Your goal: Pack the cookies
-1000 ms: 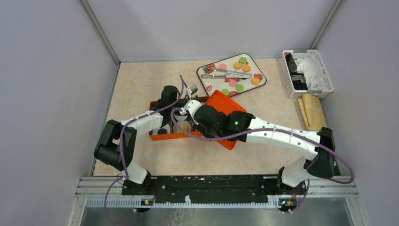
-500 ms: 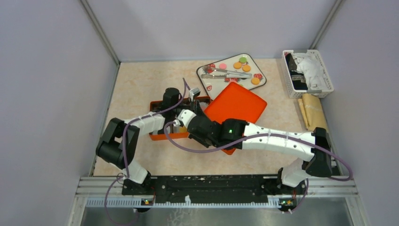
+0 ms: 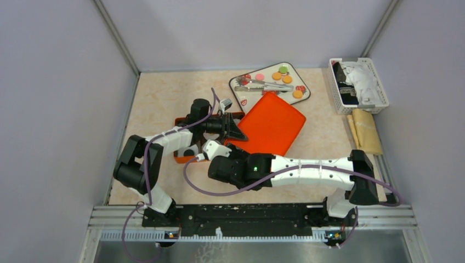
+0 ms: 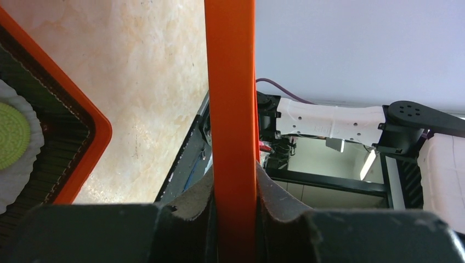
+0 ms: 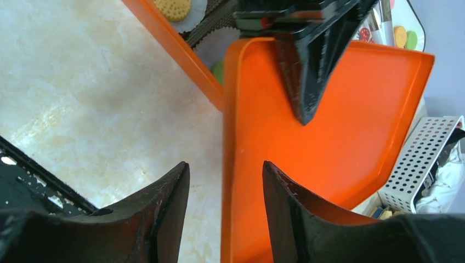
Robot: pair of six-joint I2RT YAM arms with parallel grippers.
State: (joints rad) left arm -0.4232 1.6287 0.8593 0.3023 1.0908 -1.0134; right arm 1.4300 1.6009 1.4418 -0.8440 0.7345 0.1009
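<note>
My left gripper (image 4: 234,175) is shut on the edge of an orange lid (image 3: 271,123), which stands edge-on between its pads in the left wrist view. The lid (image 5: 329,126) leans over the right end of the orange box (image 3: 183,159). My right gripper (image 5: 225,167) is open, and the lid's near edge runs between its fingers without touching them. Cookies sit in white paper cups in the box: a green one (image 4: 12,135) and an orange one (image 5: 173,8). More cookies (image 3: 277,76) lie on the strawberry-print tray (image 3: 307,93) at the back.
Metal tongs (image 3: 263,85) lie across the tray. A white perforated basket (image 3: 359,85) of cloths stands at the back right, with a tan folded bundle (image 3: 364,131) in front of it. Grey walls close in the table on both sides.
The right gripper has opened and let go of the lid. The left gripper has shut on the lid's edge, and the lid has swung out to the right.
</note>
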